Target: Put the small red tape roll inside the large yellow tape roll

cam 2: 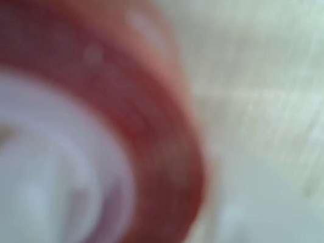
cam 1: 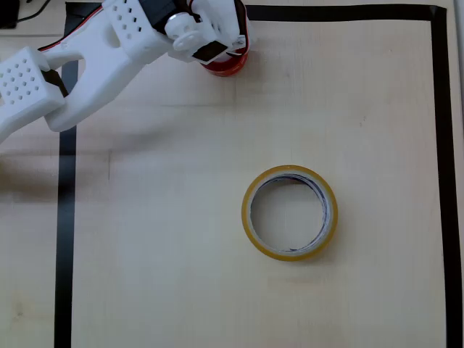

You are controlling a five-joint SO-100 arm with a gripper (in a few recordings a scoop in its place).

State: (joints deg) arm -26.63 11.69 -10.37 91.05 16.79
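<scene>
At table (cam 1: 181,239) top edge, gripper (cam 1: 230,52) is covering glossy small red tape roll (cam 1: 226,67), grip unclear; large yellow tape roll (cam 1: 289,212) is lying flat mid-table w/ black tape border (cam 1: 65,217).

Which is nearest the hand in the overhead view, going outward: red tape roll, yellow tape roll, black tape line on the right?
1. Red tape roll, right under the hand, top edge.
2. Yellow tape roll, lower centre.
3. Right black tape line, far right.

Glossy red tape roll (cam 1: 230,64), yellow tape roll (cam 1: 289,212), white arm (cam 1: 94,65), black-bordered pale wood table (cam 1: 181,217)
</scene>
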